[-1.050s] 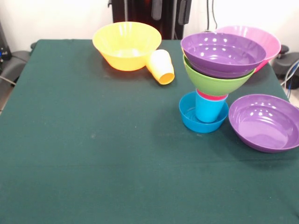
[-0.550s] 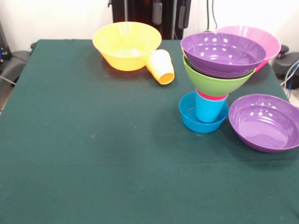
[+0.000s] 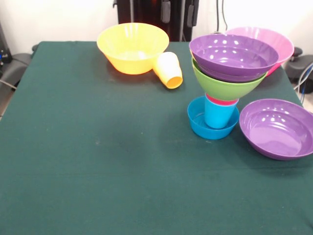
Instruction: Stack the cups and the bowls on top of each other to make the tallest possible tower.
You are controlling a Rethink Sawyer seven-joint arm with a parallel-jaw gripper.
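The tower stands at the right: a small blue bowl holds a blue cup, with a red cup's rim just above it. A lime green bowl and a wide purple bowl sit on top. A large pink bowl is behind the tower. Another purple bowl rests on the cloth to its right. An orange-yellow bowl stands at the back, with a yellow cup lying on its side against it. My gripper shows only its tips at the top edge, open and empty.
The green cloth-covered table fills the view, with its left edge near dark equipment. A black object and cables lie beyond the right edge.
The fingertips at the top edge have shifted slightly. The cups and bowls have not moved.
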